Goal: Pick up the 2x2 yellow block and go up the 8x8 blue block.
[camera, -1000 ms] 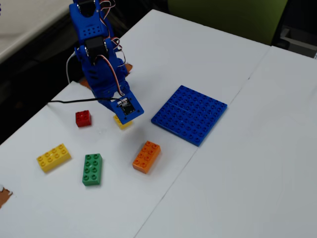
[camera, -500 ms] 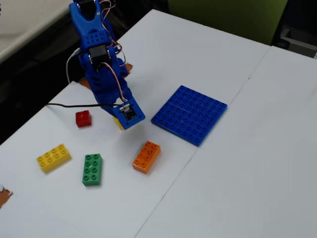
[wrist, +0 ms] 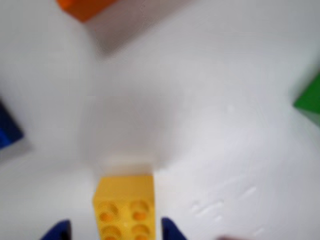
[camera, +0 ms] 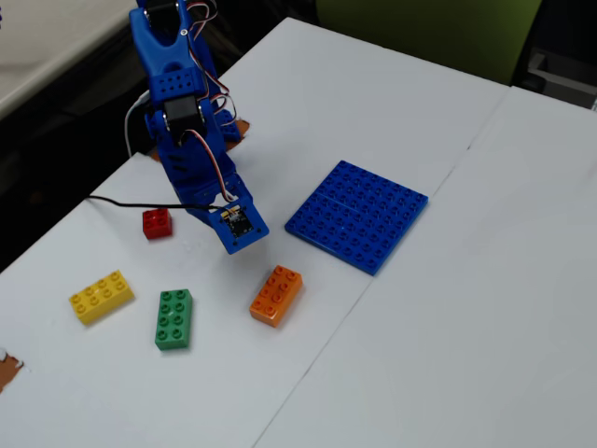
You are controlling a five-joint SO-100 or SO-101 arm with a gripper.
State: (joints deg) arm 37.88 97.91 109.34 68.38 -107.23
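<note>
In the wrist view the 2x2 yellow block (wrist: 125, 205) lies on the white table at the bottom edge, studs up. My gripper (wrist: 115, 232) is open and straddles it, with a blue fingertip (wrist: 57, 231) on its left and another on its right. A narrow strip of table shows on each side of the block. In the fixed view the gripper (camera: 229, 235) points down at the table and its wrist hides the yellow block. The 8x8 blue block (camera: 357, 215) lies flat to the gripper's right; its corner (wrist: 7, 131) shows at the wrist view's left edge.
An orange brick (camera: 276, 294) lies just in front of the gripper. A green brick (camera: 173, 318) and a long yellow brick (camera: 100, 297) sit further left and forward, a small red brick (camera: 156, 223) to the gripper's left. A black cable (camera: 131, 202) crosses near the red brick.
The gripper has come down and slightly forward over the yellow block, which showed beside the jaws a second ago and is now covered in the fixed view.
</note>
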